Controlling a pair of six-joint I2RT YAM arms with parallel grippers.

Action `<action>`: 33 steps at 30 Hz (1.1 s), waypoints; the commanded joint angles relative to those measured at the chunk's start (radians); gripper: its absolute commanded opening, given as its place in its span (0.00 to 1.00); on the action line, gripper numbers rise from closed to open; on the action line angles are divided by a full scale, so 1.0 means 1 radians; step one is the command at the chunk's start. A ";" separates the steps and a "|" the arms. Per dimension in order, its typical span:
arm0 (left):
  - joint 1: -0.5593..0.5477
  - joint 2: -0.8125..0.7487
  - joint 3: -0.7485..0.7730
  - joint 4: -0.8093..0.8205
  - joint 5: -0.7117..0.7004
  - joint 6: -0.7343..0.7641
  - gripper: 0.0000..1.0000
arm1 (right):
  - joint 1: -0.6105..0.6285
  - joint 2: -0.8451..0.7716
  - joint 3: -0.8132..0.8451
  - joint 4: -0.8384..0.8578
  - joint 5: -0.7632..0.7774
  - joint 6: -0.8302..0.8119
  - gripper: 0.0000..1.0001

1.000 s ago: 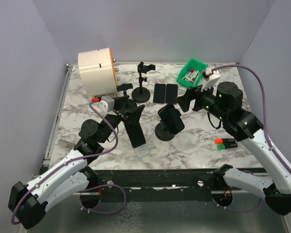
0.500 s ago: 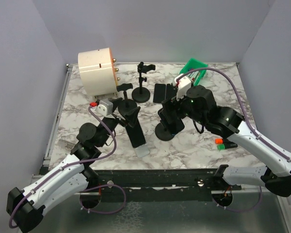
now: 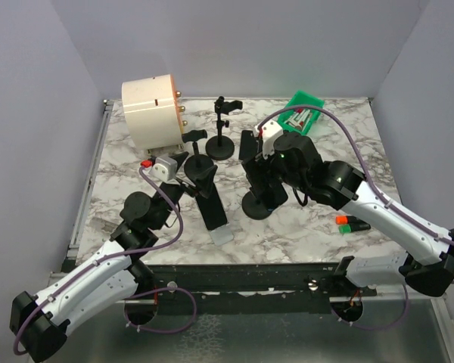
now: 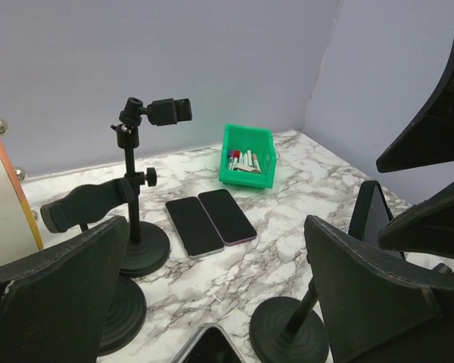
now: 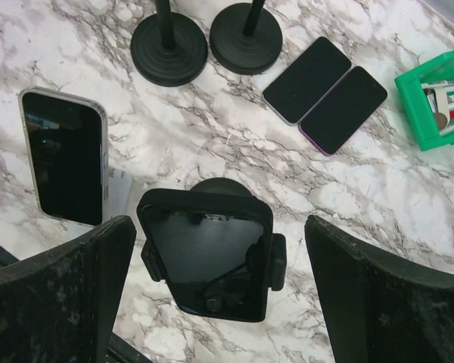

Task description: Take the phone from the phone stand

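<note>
Phone (image 5: 204,257) in its stand (image 5: 220,187) lies just beneath the right gripper (image 5: 218,224), jaws spread wide.

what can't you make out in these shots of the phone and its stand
Right wrist view: the clamped phone hides the stem and most of the stand base.
Top view: the right end effector covers most of that phone; its height above it cannot be judged.
Left wrist view: the phone on the table is cut off by the bottom edge.
Same view: the green bin holds items too small to identify.
</note>
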State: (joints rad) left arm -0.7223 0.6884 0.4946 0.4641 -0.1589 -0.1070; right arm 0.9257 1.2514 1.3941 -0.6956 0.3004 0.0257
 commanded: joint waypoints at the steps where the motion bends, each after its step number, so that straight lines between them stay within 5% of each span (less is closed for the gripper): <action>1: -0.007 0.008 -0.014 -0.016 -0.014 0.013 0.99 | 0.011 0.006 -0.004 -0.004 0.042 0.000 1.00; 33: -0.006 0.011 -0.006 -0.025 -0.007 0.006 0.99 | 0.028 0.024 0.029 0.000 -0.040 -0.015 1.00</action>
State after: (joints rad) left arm -0.7223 0.7086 0.4946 0.4599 -0.1585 -0.1074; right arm 0.9443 1.3167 1.3876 -0.6956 0.3099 0.0460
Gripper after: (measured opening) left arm 0.989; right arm 0.995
